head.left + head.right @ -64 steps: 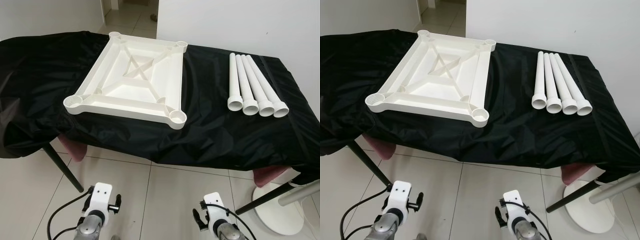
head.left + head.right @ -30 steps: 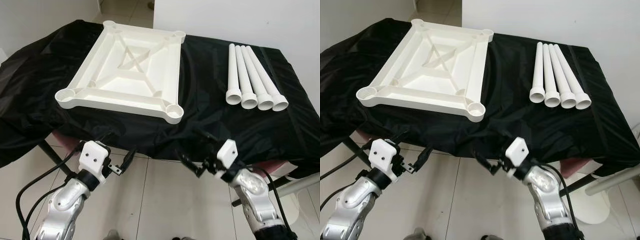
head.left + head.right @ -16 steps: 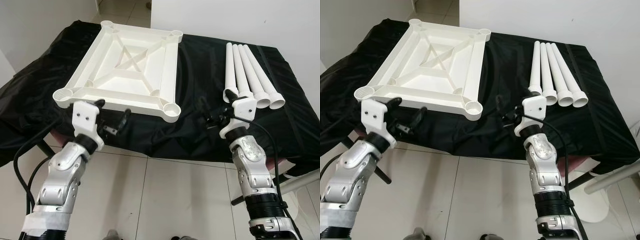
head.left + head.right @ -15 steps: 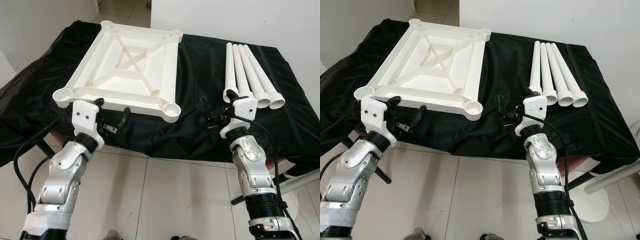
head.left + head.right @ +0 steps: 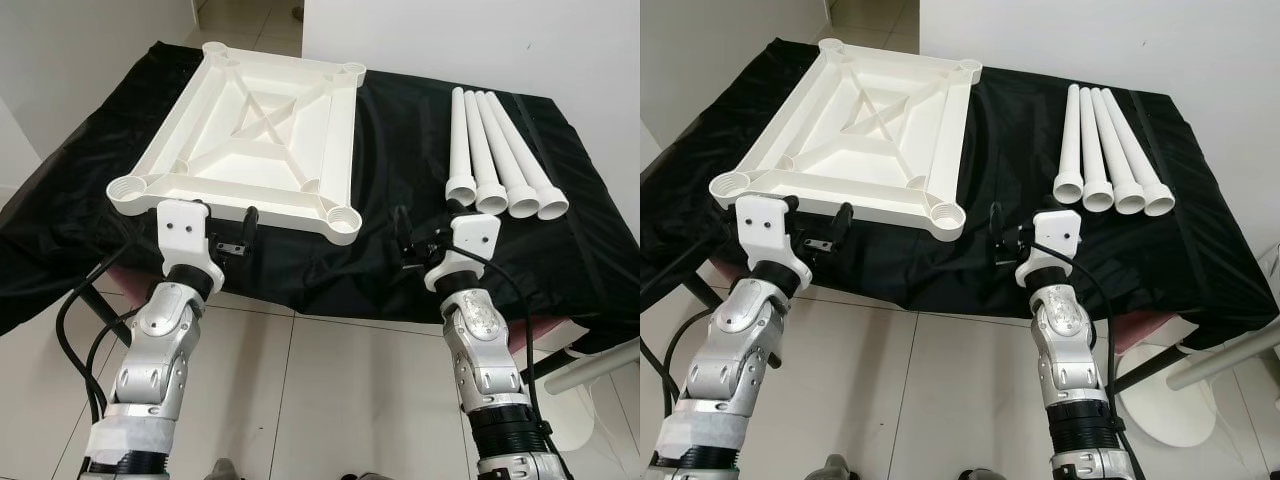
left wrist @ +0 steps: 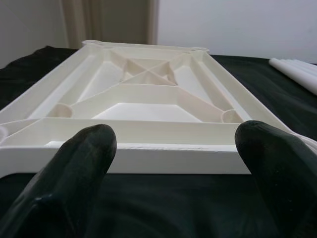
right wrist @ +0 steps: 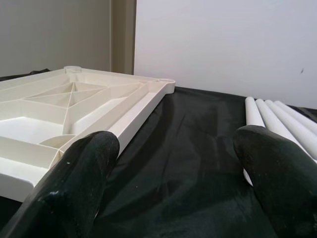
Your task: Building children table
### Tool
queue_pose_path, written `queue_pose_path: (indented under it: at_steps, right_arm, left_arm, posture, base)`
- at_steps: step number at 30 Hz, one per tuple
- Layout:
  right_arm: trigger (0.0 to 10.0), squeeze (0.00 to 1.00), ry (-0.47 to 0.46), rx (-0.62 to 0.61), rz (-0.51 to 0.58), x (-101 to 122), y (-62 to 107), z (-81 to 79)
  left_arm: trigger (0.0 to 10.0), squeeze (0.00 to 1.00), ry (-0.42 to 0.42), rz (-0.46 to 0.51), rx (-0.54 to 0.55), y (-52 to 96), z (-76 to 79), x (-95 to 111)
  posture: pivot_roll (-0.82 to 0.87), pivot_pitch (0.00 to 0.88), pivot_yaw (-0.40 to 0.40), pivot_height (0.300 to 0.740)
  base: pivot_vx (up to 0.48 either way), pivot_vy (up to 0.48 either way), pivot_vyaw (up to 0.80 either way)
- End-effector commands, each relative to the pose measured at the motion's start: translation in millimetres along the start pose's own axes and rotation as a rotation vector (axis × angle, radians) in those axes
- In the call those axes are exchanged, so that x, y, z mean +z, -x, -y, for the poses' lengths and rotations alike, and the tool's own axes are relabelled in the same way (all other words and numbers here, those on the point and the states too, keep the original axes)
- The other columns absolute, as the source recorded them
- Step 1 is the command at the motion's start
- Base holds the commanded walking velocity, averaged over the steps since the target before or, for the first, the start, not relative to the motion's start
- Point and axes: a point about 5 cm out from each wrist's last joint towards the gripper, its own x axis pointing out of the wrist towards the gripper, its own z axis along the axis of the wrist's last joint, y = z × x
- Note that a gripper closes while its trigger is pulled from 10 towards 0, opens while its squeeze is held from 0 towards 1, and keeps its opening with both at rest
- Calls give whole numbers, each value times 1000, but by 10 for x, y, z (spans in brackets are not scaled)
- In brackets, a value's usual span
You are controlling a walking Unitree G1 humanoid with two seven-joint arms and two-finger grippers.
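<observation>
A white plastic tabletop (image 5: pixel 230 205) lies upside down on the left half of the black-covered table, with a round socket (image 5: pixel 343 221) at each corner. Several white tube legs (image 5: pixel 495 150) lie side by side at the right. My left gripper (image 5: pixel 222 232) is open at the table's front edge, facing the tabletop's (image 6: pixel 148 99) near rim and not touching it. My right gripper (image 5: pixel 425 240) is also open, over the cloth between the tabletop (image 7: pixel 74 109) and the legs (image 7: pixel 277 119). Nothing sits between either pair of fingers (image 6: pixel 74 168).
A black cloth (image 5: pixel 400 130) covers the table and hangs over its front edge. A white wall stands behind the right half. On the tiled floor (image 5: pixel 330 400) at the lower right is a white round stand base (image 5: pixel 1180 400) beside a black table leg.
Both arms have risen from low over the floor to the table's front edge. In the last half second the right gripper drew slightly back from the legs. The view has shifted slightly down.
</observation>
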Motion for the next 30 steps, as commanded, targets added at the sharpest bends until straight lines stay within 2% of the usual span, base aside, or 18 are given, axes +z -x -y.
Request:
queue_pose_path:
  at_steps: [1, 8, 30]
  right_arm:
    - [10000, 0, 1, -22, -10, -19, -4, 25]
    - [10000, 0, 26, -13, 1, -3, -69, 19]
    - [10000, 0, 66, 1, 14, 6, -140, 34]
  left_arm:
    - [10000, 0, 6, -2, 76, 13, -33, -2]
    - [10000, 0, 1, -1, 78, -3, -36, 7]
    - [10000, 0, 17, 6, 93, 28, -46, 33]
  posture:
    - [146, 5, -54, 740]
    - [153, 7, -60, 740]
    - [168, 25, -78, 740]
  base:
    - [0, 0, 0]
    - [0, 0, 0]
    - [267, 0, 0]
